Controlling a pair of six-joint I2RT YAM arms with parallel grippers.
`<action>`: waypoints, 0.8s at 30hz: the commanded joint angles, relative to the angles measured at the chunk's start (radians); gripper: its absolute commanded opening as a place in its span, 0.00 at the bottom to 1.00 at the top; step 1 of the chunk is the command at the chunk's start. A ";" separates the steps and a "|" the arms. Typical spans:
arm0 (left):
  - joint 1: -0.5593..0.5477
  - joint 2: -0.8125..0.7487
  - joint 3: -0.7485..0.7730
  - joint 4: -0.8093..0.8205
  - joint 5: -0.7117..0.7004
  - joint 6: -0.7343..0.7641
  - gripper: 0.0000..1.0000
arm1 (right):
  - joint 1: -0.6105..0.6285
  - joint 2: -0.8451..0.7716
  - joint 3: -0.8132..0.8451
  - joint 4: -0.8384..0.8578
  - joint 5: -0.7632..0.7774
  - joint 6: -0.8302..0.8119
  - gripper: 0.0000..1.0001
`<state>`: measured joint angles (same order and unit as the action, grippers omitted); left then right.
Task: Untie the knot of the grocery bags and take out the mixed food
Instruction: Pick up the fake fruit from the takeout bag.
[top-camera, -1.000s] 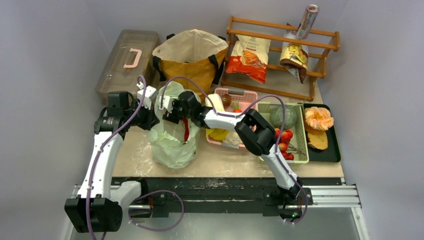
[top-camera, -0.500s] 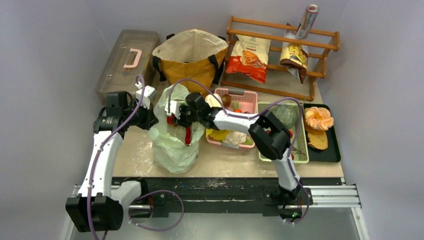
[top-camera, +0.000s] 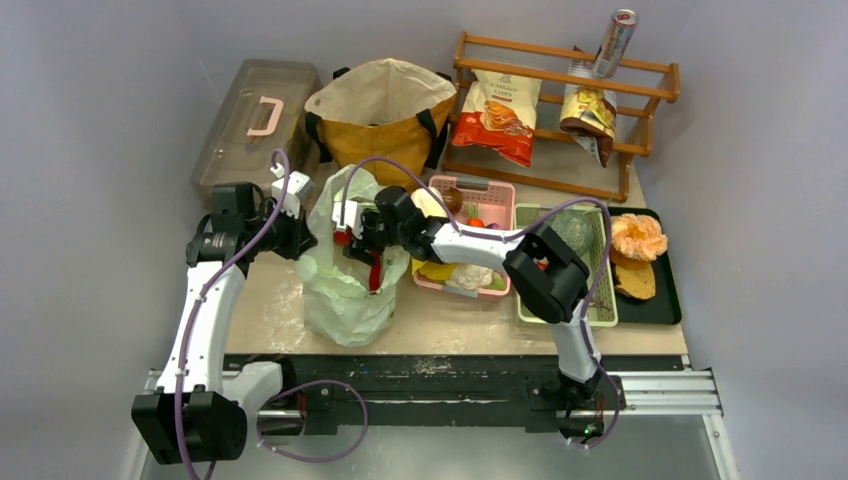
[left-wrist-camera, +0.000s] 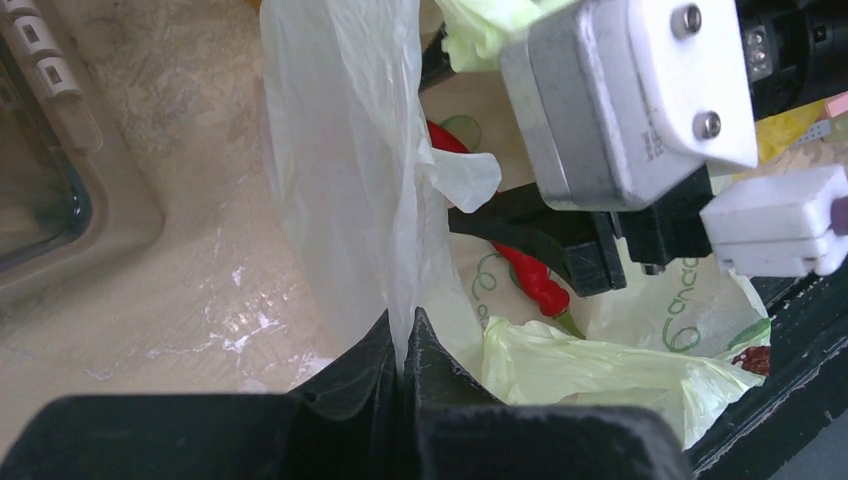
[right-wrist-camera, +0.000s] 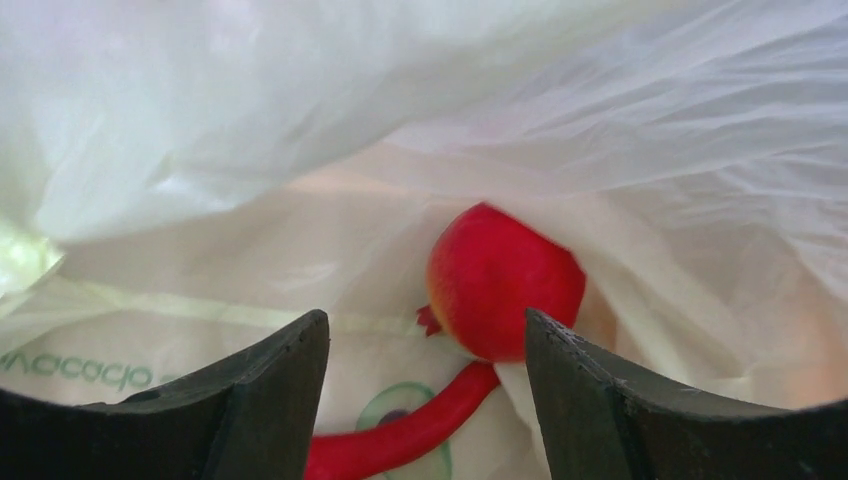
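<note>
The pale-green plastic bag (top-camera: 340, 290) stands open near the table's front; no knot shows. My left gripper (top-camera: 303, 240) is shut on the bag's left rim, and the thin film (left-wrist-camera: 350, 180) rises from between the closed jaws (left-wrist-camera: 403, 345). My right gripper (top-camera: 355, 240) reaches into the bag's mouth from the right, open and empty (right-wrist-camera: 425, 345). Just beyond its fingertips lies a round red fruit (right-wrist-camera: 505, 280), with a red chilli (right-wrist-camera: 400, 435) below it. The chilli also shows in the left wrist view (left-wrist-camera: 525, 275) and in the top view (top-camera: 375, 270). The mustard-brown tote (top-camera: 385, 125) stands behind.
A grey-brown lidded box (top-camera: 250, 120) is at the back left. A wooden rack (top-camera: 560, 120) holds chip bags and a can. A pink basket (top-camera: 480, 190), a green basket (top-camera: 600, 290) and a black tray (top-camera: 668, 290) lie to the right.
My right gripper has shifted a little right and toward the table's front in the bag's mouth, its elbow swinging right. The bag's top has reshaped. My left arm has held still.
</note>
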<state>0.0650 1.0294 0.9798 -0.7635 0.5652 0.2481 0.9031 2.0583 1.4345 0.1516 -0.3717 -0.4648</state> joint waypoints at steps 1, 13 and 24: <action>0.007 0.003 0.041 0.032 0.022 0.017 0.00 | 0.002 0.051 0.097 0.084 0.047 0.056 0.69; 0.008 0.000 0.042 0.027 0.018 0.014 0.00 | 0.003 0.218 0.211 0.041 0.118 0.024 0.78; 0.009 0.002 0.039 0.031 0.015 0.012 0.00 | 0.008 0.223 0.211 0.069 0.125 0.034 0.55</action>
<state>0.0654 1.0328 0.9802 -0.7635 0.5652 0.2501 0.9062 2.3367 1.6600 0.1673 -0.2440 -0.4355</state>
